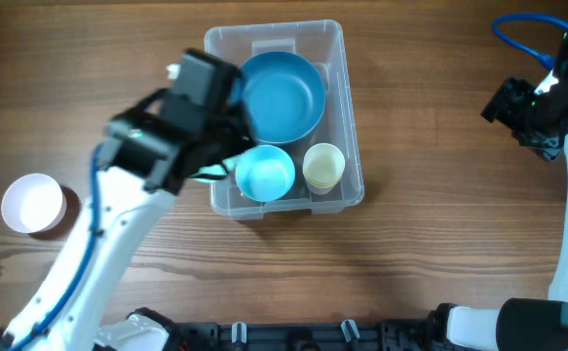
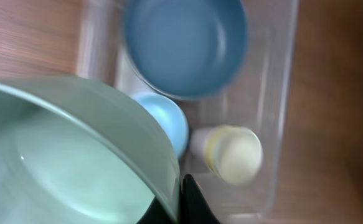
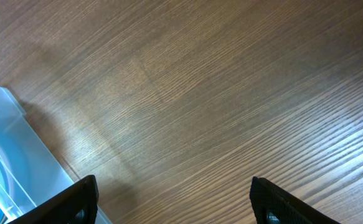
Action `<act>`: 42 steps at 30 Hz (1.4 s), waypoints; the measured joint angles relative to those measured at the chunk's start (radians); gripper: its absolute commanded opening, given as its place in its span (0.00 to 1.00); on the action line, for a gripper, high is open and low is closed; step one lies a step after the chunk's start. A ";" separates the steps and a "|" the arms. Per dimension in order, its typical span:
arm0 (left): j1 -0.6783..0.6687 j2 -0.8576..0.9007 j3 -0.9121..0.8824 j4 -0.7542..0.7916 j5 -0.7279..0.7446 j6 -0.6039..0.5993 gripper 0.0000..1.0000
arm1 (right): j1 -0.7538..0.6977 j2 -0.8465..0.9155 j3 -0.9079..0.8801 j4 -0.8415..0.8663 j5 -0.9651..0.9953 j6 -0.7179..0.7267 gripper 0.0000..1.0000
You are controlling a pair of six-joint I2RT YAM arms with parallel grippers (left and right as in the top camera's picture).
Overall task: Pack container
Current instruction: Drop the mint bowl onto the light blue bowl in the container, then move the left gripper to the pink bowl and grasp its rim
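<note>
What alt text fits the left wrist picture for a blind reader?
A pale green bowl, gripped at its rim by the left gripper, fills the lower left. Beyond it, a clear container on a wooden table holds a blue bowl, a light blue cup and a cream cup.

Left gripper [image 2: 180,202] over the left side of the container [image 1: 347,117], held bowl [image 2: 56,155] pinched at its rim. Inside the container, ahead of the gripper: small bowl [image 2: 165,118] nearest, cup [image 2: 231,152] just beside it on the right, large bowl [image 2: 184,46] beyond both. Lone bowl [image 1: 33,203] on the table [image 1: 439,244], well apart, back and to the gripper's left.
</note>
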 measured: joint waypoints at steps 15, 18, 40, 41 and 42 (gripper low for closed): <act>-0.147 0.388 0.002 0.031 0.004 -0.057 0.56 | 0.000 0.000 0.000 -0.002 0.000 0.000 0.79; -0.147 0.388 0.002 0.031 -0.012 -0.050 0.72 | 0.000 0.000 0.000 -0.002 0.000 0.000 0.79; 0.505 0.025 0.003 -0.109 -0.154 0.021 0.84 | 0.000 0.003 0.000 -0.007 0.000 -0.004 0.79; 0.544 0.026 0.003 -0.113 -0.155 0.025 0.84 | 0.000 0.006 0.000 -0.007 0.000 -0.004 0.79; 0.586 0.027 0.003 -0.113 -0.155 0.033 0.84 | 0.000 0.010 0.000 -0.007 0.000 -0.004 0.79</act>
